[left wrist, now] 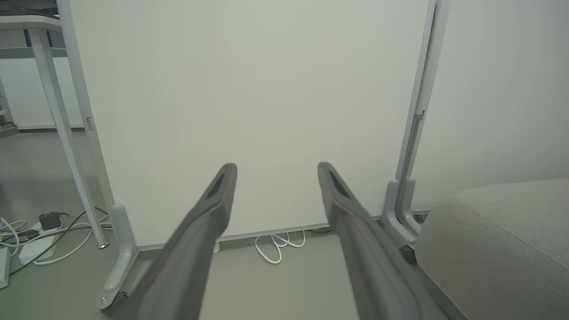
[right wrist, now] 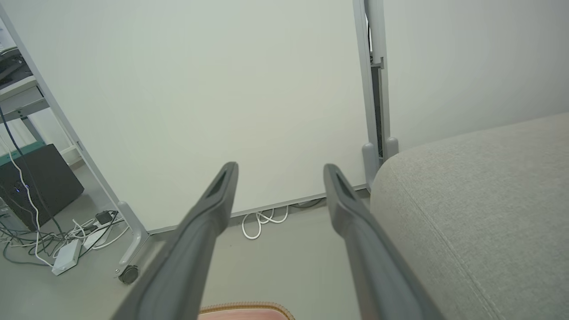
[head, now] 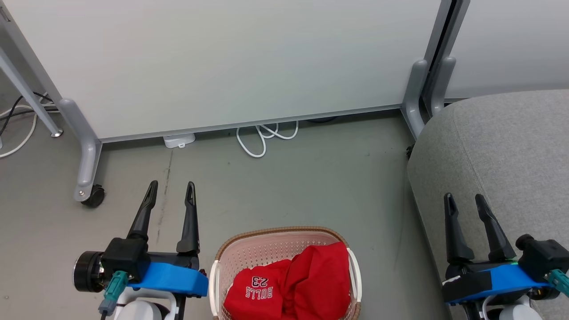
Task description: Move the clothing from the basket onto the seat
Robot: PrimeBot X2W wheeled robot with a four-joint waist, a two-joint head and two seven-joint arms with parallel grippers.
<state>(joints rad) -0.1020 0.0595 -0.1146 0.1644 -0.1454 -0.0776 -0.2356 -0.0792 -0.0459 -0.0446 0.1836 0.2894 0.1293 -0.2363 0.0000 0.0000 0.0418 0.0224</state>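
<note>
Clothing (head: pixel 293 284) lies heaped in the basket (head: pixel 275 233) (the "BULLS 23" print faces up), so nothing has reached the seat (head: pixel 502 146) and, by my reading, the whole job is left. The left gripper (head: pixel 172 185) hovers over the floor (head: pixel 289 178) beside the basket, the right gripper (head: pixel 464 197) at the seat's edge; both are spread and empty. The head view gives the clothing. The right wrist view catches the basket's rim, and the left wrist view a desk leg (left wrist: pixel 58 124) and cables (left wrist: pixel 44 240).
</note>
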